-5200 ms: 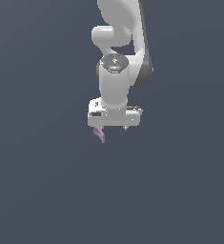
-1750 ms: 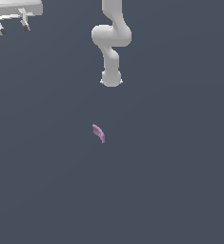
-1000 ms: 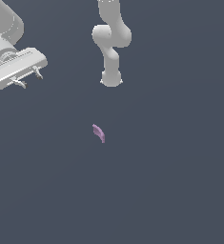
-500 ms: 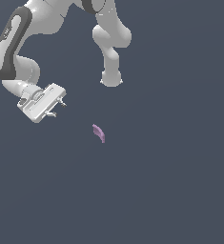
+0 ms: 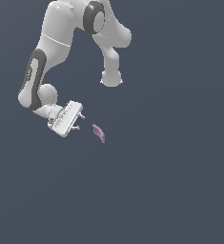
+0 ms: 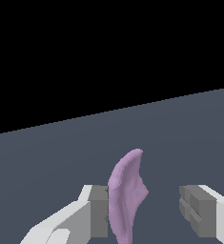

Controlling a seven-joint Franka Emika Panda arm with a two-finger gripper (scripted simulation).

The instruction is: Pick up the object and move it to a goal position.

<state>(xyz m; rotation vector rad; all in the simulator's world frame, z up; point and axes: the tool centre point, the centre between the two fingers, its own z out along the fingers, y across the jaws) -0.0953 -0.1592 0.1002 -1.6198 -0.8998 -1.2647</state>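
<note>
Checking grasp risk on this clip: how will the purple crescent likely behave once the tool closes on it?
The crescent looks solid and matte, so probably stiff and not very slippery. Its curved, tapering sides could let it twist or pivot between the tool's flat pads. Narrower than the open jaws, it seems light and may skid if nudged.

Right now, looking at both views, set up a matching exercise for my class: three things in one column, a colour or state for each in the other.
Things
1. crescent piece
2. end effector
3. floor

Descriptions
A. dark grey-blue, flat
B. pale purple, lying on the floor
C. white, fingers apart, tilted toward the piece

Pairs: 1-B, 2-C, 3-A
</note>
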